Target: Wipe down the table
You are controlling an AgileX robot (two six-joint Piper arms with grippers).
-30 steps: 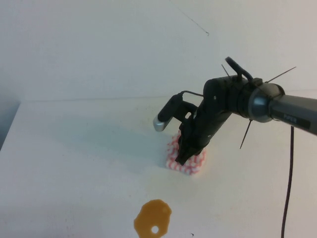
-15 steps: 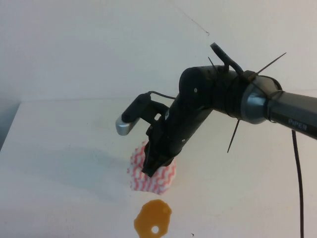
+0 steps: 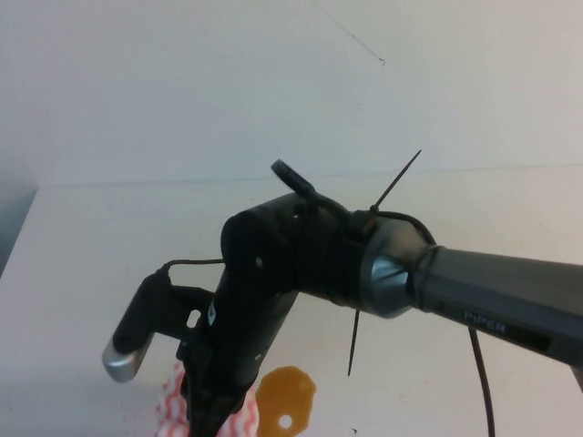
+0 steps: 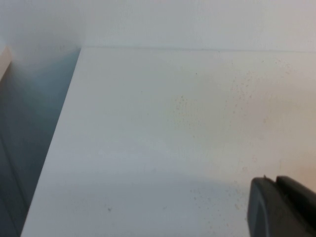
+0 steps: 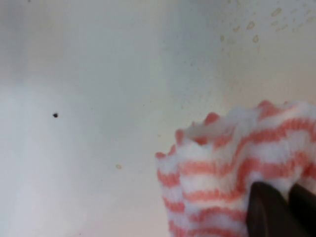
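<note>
The right gripper (image 3: 208,415) is at the near edge of the white counter (image 3: 91,255). Its jaws are pinched almost fully closed on a bunched red-and-white striped cloth (image 3: 170,407). The cloth lies on the counter just to the robot's left of an amber liquid puddle (image 3: 288,397); whether the two touch is hidden by the arm.

The wiping stroke seems to be at its start, with the spill not yet cleaned. The next move likely calls for pressing the cloth down and dragging it rightward across the puddle.

The left gripper (image 4: 275,183) hovers over bare counter well away, its jaws together and holding nothing.

The only readable writing is "PIPER", in white letters on the right arm's grey forearm link (image 3: 483,320).
</note>
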